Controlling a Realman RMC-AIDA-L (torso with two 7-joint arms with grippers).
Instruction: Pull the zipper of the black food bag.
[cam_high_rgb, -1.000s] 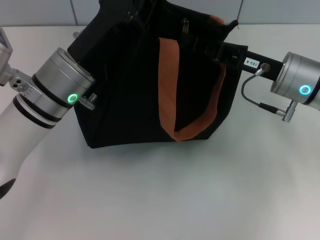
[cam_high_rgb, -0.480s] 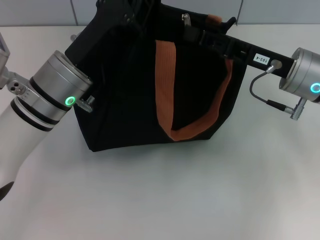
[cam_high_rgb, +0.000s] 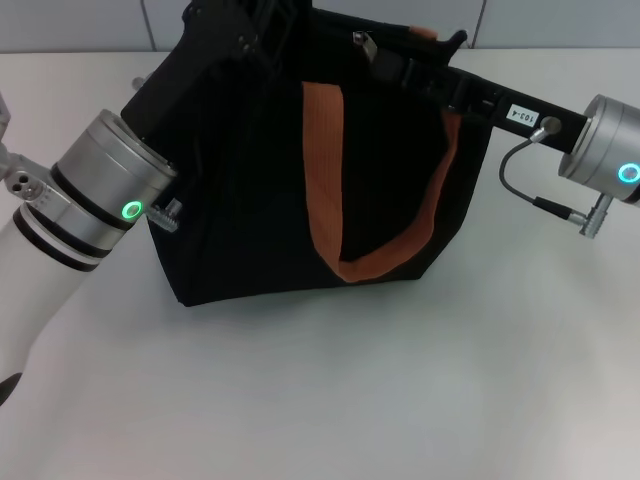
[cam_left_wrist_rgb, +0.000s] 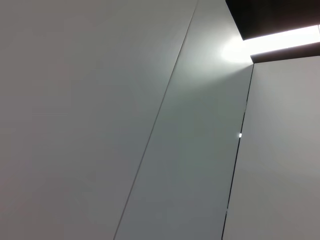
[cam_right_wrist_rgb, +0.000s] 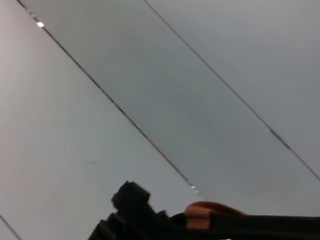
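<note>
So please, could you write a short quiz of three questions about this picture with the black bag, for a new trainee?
1. True or false: the black food bag lies flat on the white table.
2. What colour are the handle straps?
A. blue
B. orange-brown
C. white
3. Fill in: the small silver zipper shows at the bag's ____ edge.

Key:
1. False; it stands upright, with the left gripper and right gripper at its top.
2. B
3. top
</note>
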